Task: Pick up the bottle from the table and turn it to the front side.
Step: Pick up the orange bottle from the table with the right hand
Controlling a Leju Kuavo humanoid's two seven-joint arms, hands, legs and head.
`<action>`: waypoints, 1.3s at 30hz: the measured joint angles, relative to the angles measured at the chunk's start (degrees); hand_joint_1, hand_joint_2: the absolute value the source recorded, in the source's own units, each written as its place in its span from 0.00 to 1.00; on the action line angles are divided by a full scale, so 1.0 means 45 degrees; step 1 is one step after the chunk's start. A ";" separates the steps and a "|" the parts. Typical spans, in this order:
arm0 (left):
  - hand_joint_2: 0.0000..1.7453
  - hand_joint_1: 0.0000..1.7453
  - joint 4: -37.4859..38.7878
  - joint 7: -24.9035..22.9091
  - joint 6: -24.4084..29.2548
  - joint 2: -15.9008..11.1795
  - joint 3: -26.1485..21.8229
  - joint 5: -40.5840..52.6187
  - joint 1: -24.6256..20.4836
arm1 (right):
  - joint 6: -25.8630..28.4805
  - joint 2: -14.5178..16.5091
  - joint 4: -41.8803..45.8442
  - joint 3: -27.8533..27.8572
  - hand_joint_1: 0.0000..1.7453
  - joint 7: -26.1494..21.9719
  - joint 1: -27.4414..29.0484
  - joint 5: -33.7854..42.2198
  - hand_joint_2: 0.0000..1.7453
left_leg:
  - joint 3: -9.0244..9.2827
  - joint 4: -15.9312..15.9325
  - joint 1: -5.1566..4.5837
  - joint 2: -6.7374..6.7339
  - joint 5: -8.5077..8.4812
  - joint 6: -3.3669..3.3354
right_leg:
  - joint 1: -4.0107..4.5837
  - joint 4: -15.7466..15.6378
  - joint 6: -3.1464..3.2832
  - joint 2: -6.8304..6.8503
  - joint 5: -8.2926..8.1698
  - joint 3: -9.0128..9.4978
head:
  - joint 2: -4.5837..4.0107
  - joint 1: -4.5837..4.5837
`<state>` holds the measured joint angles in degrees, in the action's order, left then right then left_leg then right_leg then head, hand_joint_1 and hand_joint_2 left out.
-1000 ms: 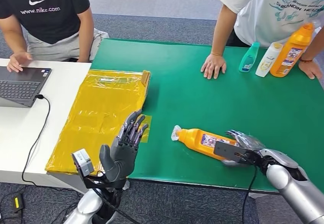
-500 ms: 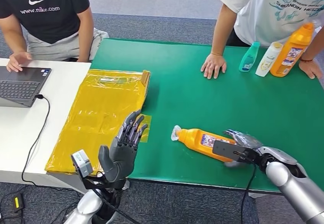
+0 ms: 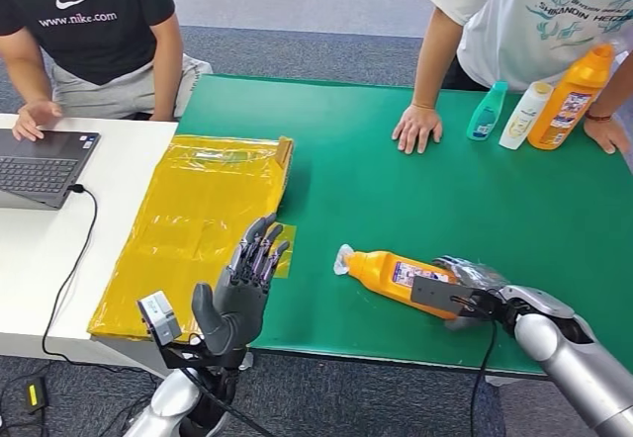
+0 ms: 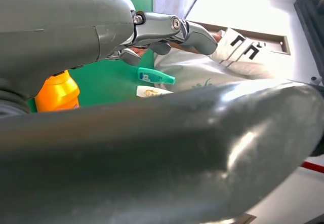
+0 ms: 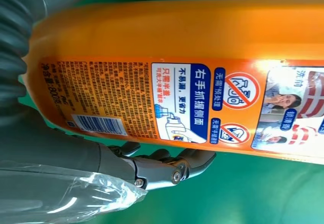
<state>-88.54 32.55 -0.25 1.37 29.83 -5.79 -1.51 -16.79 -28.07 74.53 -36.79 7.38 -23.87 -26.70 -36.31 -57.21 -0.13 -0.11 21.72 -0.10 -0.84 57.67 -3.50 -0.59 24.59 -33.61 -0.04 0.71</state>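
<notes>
The green surface (image 3: 463, 200) is big, with lots of open room in its middle. The white surface (image 3: 45, 249) touches its left side and carries a laptop (image 3: 41, 165). A piece of cardboard covered in yellow tape lies flat across where the two meet.

Two people lean at the far edge. One person's hand (image 3: 416, 127) rests flat on the green top. By the far right corner stand another orange bottle (image 3: 571, 101), a white bottle (image 3: 524, 116) and a teal bottle (image 3: 488, 111), close together.

The orange bottle (image 3: 392, 277) for the task lies on its side near the front edge, cap pointing left. The right hand (image 3: 478, 294) is at its bottom end. In the right wrist view the fingers (image 5: 168, 165) curl along the label side of the bottle, but it is hard to tell if they grip it or just touch it. That view also shows small print and a barcode on the label.

The left hand (image 3: 242, 289) is held up over the front edge, fingers spread, holding nothing. Its wrist view looks across to the far bottles.
</notes>
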 joint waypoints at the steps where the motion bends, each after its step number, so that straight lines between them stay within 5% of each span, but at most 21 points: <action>1: 0.00 0.00 0.0000 -0.0012 0.0000 -0.0004 0.0000 0.0000 -0.0003 | -0.0044 -0.0001 -0.0016 -0.0028 1.00 0.0040 -0.0026 0.0010 1.00 | 0.0000 0.0000 0.0000 0.0000 0.0000 0.0000 | 0.0000 0.0000 0.0000 0.0000 0.0000 -0.0001 | 0.0000 0.0000; 18: 0.00 0.00 0.0000 -0.0012 0.0012 -0.0017 0.0000 -0.0049 -0.0059 | -0.0180 -0.0028 -0.0238 -0.0331 1.00 0.0142 -0.0406 0.0327 1.00 | -0.0002 0.0000 0.0000 -0.0001 -0.0002 0.0001 | 0.0000 0.0000 0.0001 -0.0001 -0.0002 -0.0004 | 0.0000 0.0002; 39: 0.00 0.00 0.0000 0.0038 0.0186 -0.0017 -0.0134 0.0002 0.0121 | 0.1342 -0.0066 0.0540 0.0405 1.00 -0.1355 0.0145 0.0096 1.00 | -0.0049 0.0000 -0.0001 0.0001 -0.0001 0.0001 | 0.0000 0.0002 0.0001 0.0000 -0.0001 -0.0044 | 0.0000 0.0001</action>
<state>-88.54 32.72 0.59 1.29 29.23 -5.78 -0.97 -10.75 -28.36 76.96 -34.96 1.29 -23.22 -26.27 -36.53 -57.21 -0.14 -0.11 21.71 -0.09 -0.84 57.68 -3.49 -0.59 24.59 -33.81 -0.04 0.72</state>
